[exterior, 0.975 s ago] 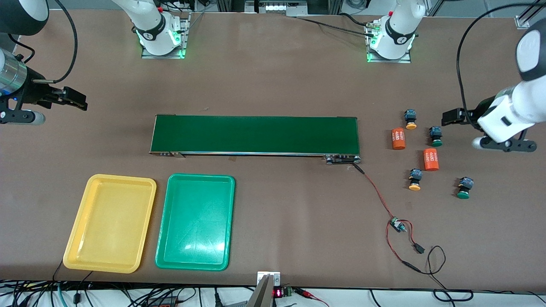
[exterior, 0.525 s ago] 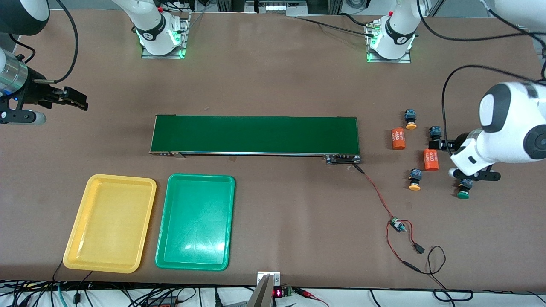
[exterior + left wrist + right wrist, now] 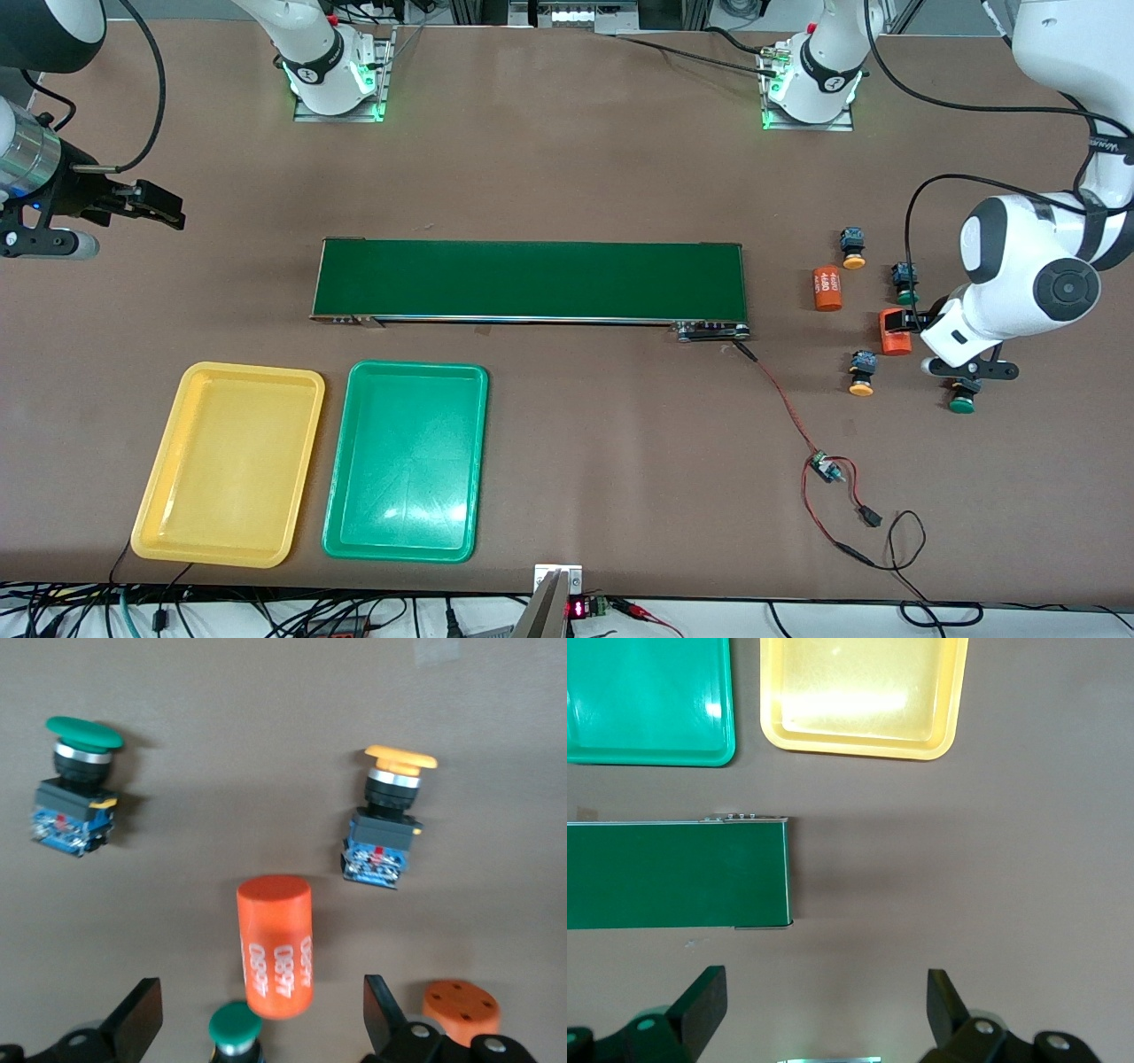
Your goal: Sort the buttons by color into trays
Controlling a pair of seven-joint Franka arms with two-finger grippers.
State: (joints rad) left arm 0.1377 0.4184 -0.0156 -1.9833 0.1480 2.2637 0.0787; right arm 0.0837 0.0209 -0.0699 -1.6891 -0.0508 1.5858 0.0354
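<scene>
Green and yellow buttons [image 3: 861, 373] all lie on the bench [image 3: 576, 159] at the left arm's end, mixed with two orange cylinders [image 3: 827, 289]; both trays [image 3: 406, 461] lie bare near the right arm's end. The left gripper [image 3: 257, 1019] hangs jaws apart over a cylinder and a green button [image 3: 236, 1028] under its wrist. Judged best: centre on that button's body, clear of the cylinder, before closing. The right gripper [image 3: 824, 1005], also spread, waits off the belt [image 3: 532, 279] end.

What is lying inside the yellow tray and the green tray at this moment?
Nothing is seen inside either one: the yellow tray and the green tray both show bare floors. All four buttons sit on the table at the left arm's end. No part of either tray is covered.
</scene>
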